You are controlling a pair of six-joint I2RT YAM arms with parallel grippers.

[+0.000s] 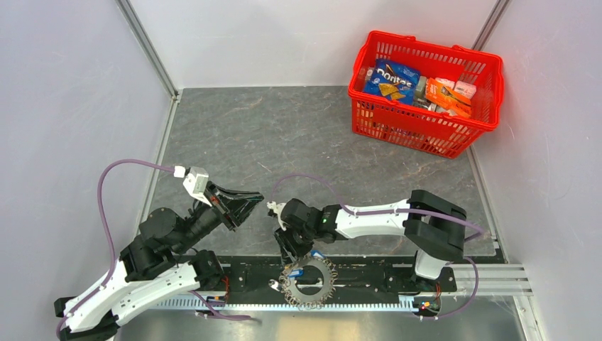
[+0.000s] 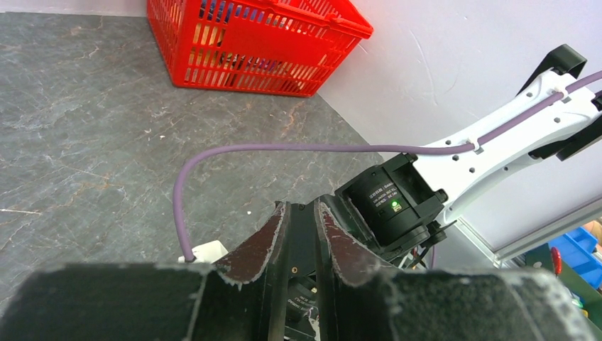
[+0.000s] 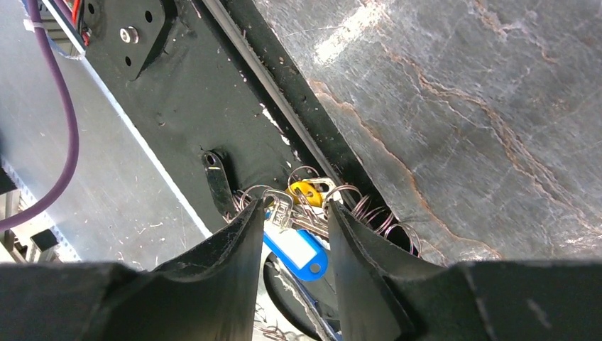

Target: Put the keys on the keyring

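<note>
Top camera looks down from behind my bases; left wrist faces outward, sharing the red plastic mesh basket (image 1: pixel 426 92); right wrist, close and downward, shares the dark toothed keyring (image 1: pixel 289 285).

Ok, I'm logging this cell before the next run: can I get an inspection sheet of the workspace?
Surface: grey marbled tabletop; black rail at near edge.
Job's things: keyring on the rail; blue-tagged key by its yellow tag.
Clutter: red basket of snacks, Doritos bag included, far right corner.
Grippers: left claw slightly open, empty; right claw straddles the key, grip unclear.
Cables: purple cable loops off each arm.
Surroundings: white walls.
</note>
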